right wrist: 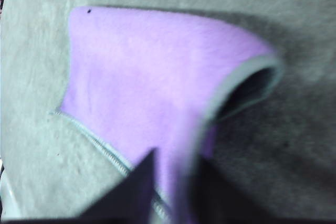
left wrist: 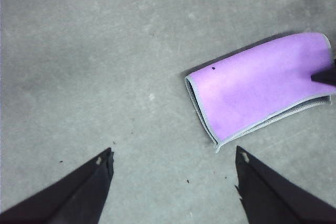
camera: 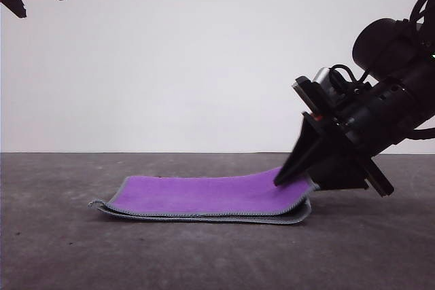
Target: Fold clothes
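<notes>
Cloth lay folded on grey surface, purple face up, light grey stitched edging along the layered edges; seen from the front, sat near the centre; from the left wrist, lay flat with its fold rounded and slightly open, a small dark speck on the purple. Right claw low at the cloth's right end, tilted down, closed on a raised edge of the upper layer; that edge lifted just off the layer below. Left claw hung high above the surface, fingers spread wide, holding nothing, well apart from the cloth.
</notes>
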{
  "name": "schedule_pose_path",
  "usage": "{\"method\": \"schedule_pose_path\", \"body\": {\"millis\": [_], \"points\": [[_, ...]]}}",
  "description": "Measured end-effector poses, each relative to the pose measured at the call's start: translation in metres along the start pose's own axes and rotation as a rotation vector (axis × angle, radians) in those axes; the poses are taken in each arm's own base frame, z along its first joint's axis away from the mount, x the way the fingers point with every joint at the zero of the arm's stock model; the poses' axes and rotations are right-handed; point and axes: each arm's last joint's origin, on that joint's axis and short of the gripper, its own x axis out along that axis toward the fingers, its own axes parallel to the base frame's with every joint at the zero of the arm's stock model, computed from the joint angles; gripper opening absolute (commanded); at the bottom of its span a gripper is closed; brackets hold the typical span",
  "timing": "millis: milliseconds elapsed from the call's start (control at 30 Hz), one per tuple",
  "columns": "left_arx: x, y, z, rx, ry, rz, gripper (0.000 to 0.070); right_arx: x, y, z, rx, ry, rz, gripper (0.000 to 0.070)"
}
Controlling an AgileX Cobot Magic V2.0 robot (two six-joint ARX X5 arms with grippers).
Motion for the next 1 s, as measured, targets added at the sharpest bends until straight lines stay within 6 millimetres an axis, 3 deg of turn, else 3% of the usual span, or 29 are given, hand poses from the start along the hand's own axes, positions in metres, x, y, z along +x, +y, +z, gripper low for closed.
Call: {"method": "schedule_pose_path", "body": {"millis": [233,733,1000], "points": [[0.000,0.000,0.000,-0.007,0.000,0.000,0.0446,0.004,0.006,0.000,-0.017,0.010,0.044,0.0000],[0.000,0.000,0.000,-0.011,0.000,0.000,0.0446,0.032,0.071,0.020,-0.150,-0.004,0.186,0.0000],[0.000,0.000,0.000,-0.011,0.000,0.000,0.0446,0.062,0.071,0.015,-0.127,0.073,0.184,0.0000]]}}
